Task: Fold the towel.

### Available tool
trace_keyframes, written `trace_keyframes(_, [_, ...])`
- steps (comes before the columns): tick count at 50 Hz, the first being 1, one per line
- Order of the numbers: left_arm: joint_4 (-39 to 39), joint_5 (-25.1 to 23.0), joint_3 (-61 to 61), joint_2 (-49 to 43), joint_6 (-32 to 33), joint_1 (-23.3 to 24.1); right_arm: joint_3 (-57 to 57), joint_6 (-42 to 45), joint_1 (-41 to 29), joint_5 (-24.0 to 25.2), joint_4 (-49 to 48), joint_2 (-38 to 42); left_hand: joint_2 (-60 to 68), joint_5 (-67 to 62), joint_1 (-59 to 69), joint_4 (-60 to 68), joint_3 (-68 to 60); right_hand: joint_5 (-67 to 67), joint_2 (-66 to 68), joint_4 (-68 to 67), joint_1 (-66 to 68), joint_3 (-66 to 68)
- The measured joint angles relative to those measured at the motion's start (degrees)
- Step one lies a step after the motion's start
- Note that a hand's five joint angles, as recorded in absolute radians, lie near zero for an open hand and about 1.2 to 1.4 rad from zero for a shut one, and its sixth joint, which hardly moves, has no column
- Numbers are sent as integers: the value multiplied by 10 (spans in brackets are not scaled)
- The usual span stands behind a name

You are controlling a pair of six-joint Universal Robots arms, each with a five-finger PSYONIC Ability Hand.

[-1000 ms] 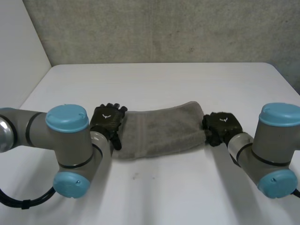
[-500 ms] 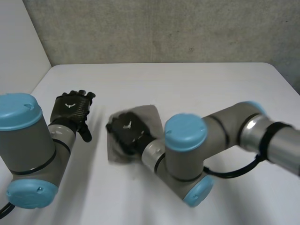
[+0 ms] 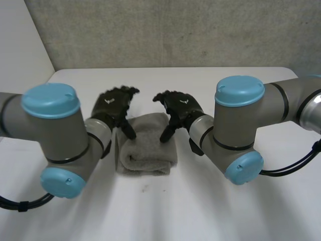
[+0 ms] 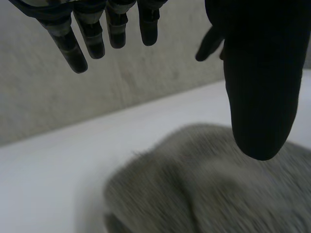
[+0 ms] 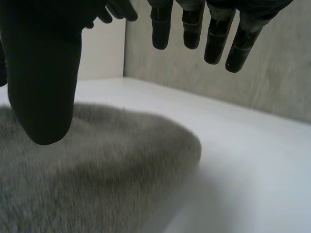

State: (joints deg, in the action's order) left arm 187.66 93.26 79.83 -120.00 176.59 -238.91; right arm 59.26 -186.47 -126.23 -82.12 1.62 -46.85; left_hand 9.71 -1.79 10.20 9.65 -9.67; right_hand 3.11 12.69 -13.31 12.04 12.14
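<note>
- Nearest the camera in the head view: the left arm (image 3: pixel 50 130) and the right arm (image 3: pixel 239 125), grey with light-blue caps, bent in from either side over the white table (image 3: pixel 210 211).
- Between the two arms, near the table's middle: the towel (image 3: pixel 146 150), grey, folded into a compact, roughly square bundle, thick along its near edge, lying on the tabletop.
- Just beyond the bundle, at its far left corner: the left hand (image 3: pixel 113 106), black, fingers spread and relaxed, thumb pointing down toward the cloth, nothing in its grasp.
- Opposite it, at the far right corner: the right hand (image 3: pixel 179 106), likewise spread, thumb angled down over the towel's far edge, nothing held. Both hands near each other, yet apart.
- Seen from the left wrist: the left hand (image 4: pixel 260 87) with straight, parted fingers (image 4: pixel 93 39) and thumb well away from them, above the towel (image 4: pixel 204 184) and the white table (image 4: pixel 48 160).
- Seen from the right wrist: the right hand (image 5: pixel 43 82) in the same loose spread, fingers (image 5: pixel 217 39) straight, with the towel (image 5: pixel 87 179) under the palm and bare table (image 5: pixel 252 160) beside it.
- Contact between either thumb and the cloth: impossible to tell.
- Farthest back: the table's far edge against a grey, rough wall (image 3: pixel 165 30).
</note>
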Motion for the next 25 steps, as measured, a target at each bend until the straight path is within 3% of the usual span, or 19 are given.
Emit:
trace_keyframes(7, [-31, 0, -11, -59, 7, 1, -38, 5, 15, 9, 33, 70, 0, 0, 0, 0, 0, 0, 0, 0, 0, 0])
trace_keyframes(14, [-35, 6, -3, -64, 31, -5, -55, 27, 19, 6, 53, 88, -1, 0, 0, 0, 0, -1, 0, 0, 0, 0])
trace_keyframes(19, [-38, 13, 2, -30, 46, -8, -52, 55, 23, -2, 58, 55, -1, 0, 0, 0, 1, -3, 0, 0, 0, 0])
trace_keyframes(25, [-67, 16, -7, 72, 49, -11, -16, 84, 40, -47, 47, -62, -1, 0, 0, 0, 1, -3, 0, 0, 0, 0])
